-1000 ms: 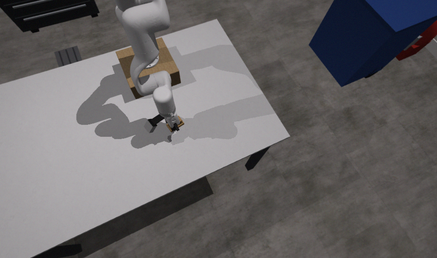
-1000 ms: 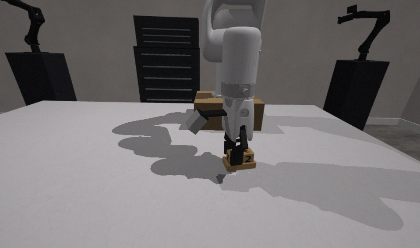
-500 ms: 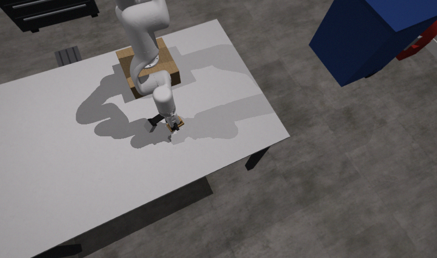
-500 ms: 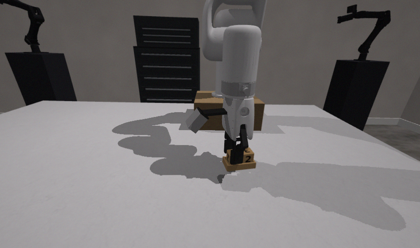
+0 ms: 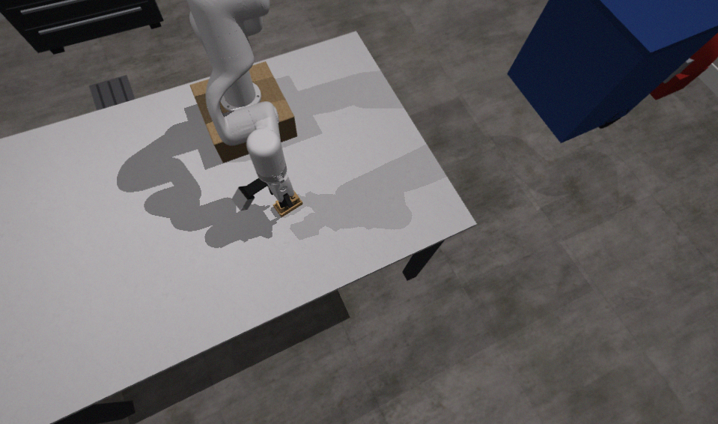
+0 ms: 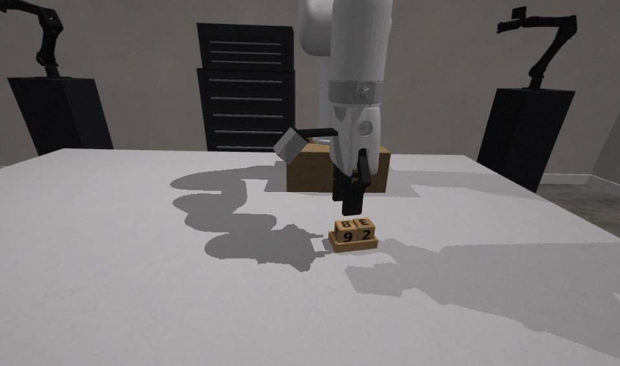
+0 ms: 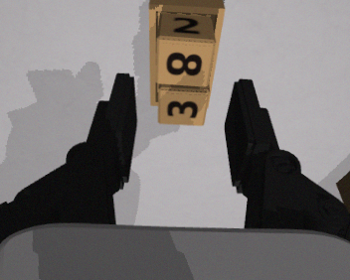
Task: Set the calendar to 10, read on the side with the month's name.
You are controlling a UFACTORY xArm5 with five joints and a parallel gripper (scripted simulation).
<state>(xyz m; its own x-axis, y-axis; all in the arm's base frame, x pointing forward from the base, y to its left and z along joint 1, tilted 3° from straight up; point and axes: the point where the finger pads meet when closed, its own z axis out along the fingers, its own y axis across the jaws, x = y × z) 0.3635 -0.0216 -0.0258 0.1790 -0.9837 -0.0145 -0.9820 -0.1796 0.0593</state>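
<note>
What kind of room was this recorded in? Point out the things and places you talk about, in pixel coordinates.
Probably a workshop or robotics lab: a black drawer cabinet [image 5: 87,31] [image 6: 248,108] stands behind the white table [image 5: 140,295] [image 6: 166,309], and more small black arms sit on dark pedestals [image 6: 61,113] [image 6: 521,132].

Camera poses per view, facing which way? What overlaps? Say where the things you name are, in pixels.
Top: high above the table [image 5: 140,295] [image 6: 166,309] [image 7: 286,30], facing steeply down; arm [image 5: 266,150] [image 6: 359,50] and gripper [image 5: 287,202] [image 6: 344,207] [image 7: 182,100] show.
Exterior: low over the table, opposite the arm's wooden block [image 5: 286,129] [image 6: 308,175], facing it; arm and gripper show.
Wrist: likely on the arm's end, facing down past the gripper's black fingers.
Top and exterior share arm, block and tray [image 5: 292,209] [image 6: 355,246] [image 7: 187,6].
</note>
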